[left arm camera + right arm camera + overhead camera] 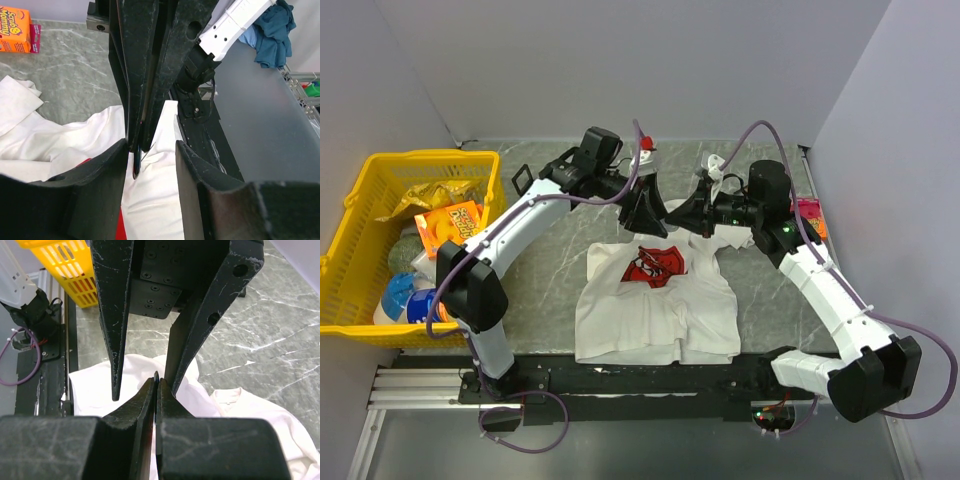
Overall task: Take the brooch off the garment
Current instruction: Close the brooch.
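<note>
Walls: plain pale grey panels closed in the back and both sides.
Table: a grey marbled top, evenly lit, with only soft shadows.
Left side: a yellow basket of packets stood on it.
Near edge: a black rail ran across.
Beyond the rail: a smooth grey surface and a heap of blue cloth.

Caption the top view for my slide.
Over the T-shirt collar, left arm and right arm meet; yellow basket at left.
</note>
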Robot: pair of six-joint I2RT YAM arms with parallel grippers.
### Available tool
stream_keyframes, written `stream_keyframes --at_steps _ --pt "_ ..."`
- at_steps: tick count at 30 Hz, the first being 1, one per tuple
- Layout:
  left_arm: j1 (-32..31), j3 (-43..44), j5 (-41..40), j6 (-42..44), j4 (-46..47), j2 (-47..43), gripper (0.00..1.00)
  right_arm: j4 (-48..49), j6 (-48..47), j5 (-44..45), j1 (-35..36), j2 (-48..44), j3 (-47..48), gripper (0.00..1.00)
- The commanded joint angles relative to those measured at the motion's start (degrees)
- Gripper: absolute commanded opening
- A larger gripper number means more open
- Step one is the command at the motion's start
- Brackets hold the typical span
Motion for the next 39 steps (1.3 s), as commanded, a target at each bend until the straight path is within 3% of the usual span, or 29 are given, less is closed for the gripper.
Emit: stream_keyframes --at_steps 1,9,14,18,22,23,31,39 --pt "0.1 -1.1 3.5 2.3 0.1 -2.1 0.48 0.3 -0.7 -1.0 0.4 -1.8 2.1 0.0" --pt "0.0 -2.9 5.1 -1.1 4.5 -2.2 0.46 5.5 5.3 -3.7 -0.9 -2.2 0.8 0.0" --pt "0.0 -2.2 6.4 -7.6 9.3 -1.8 0.43 10.7 9.9 -3.8 -1.6 -3.0 -1.9 0.0" --pt "0.1 -1.2 6.1 -10.0 11.1 -1.7 0.41 24.3 20.8 -5.3 -4.2 -3.8 -9.3 0.0" --pt "0.0 -0.9 5.7 -11.1 11.7 -2.3 0.41 50.7 37.0 -7.5 -8.4 -3.8 -17.4 0.0" --pt "0.0 -0.9 5.6 -11.3 11.8 -2.4 0.41 52.5 40.0 -7.7 -9.1 -3.8 -18.2 0.0" --pt "-0.1 -2.0 4.7 -15.0 15.3 -2.7 0.4 57.7 44.4 -8.3 -9.5 -3.9 -19.6 0.0" --pt "-0.5 -2.4 3.4 -17.7 17.8 -2.8 0.39 56.0 42.9 -7.4 -9.5 -4.1 -20.3 0.0"
